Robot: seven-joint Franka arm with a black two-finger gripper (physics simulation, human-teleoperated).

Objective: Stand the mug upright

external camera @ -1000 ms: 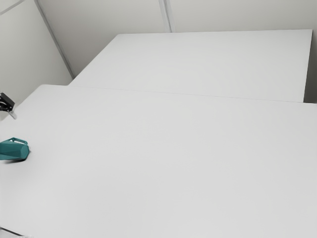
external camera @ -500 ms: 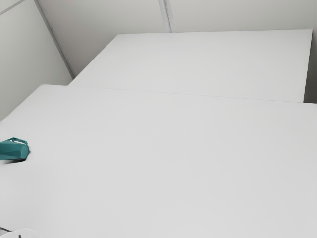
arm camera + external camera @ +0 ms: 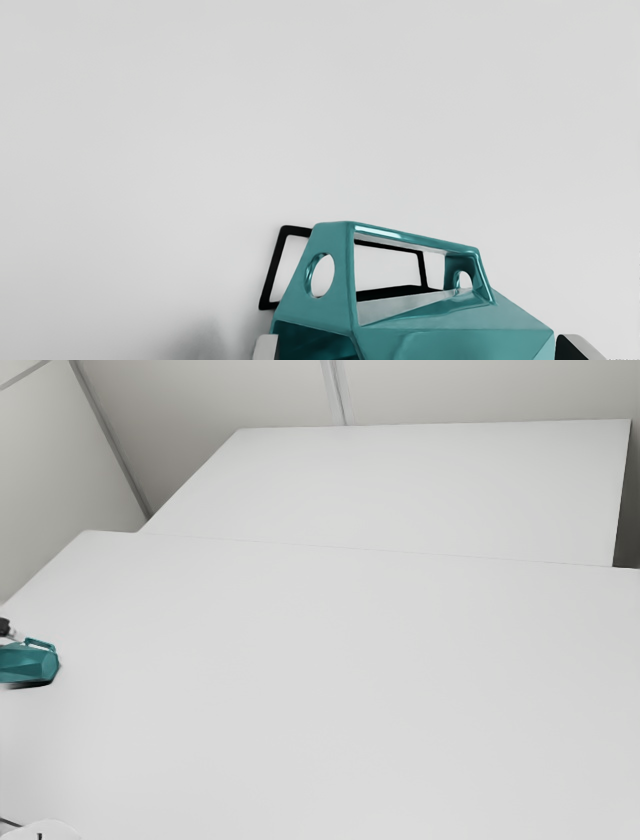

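The teal mug (image 3: pixel 30 664) is seen near nine o'clock in the exterior view, laid on its side on the table (image 3: pixel 320 680), its handle (image 3: pixel 40 644) turned up. The gripper (image 3: pixel 14 633) is placed close by the mug, toward its eleven o'clock. In the wrist view the fingers (image 3: pixel 267 348) are spread wide, with the mug framed between them; whether both are touched by it cannot be told.

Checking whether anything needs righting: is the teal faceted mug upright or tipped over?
Tipped over: the mug lies on its side on the white table, its teal handle raised above the body.
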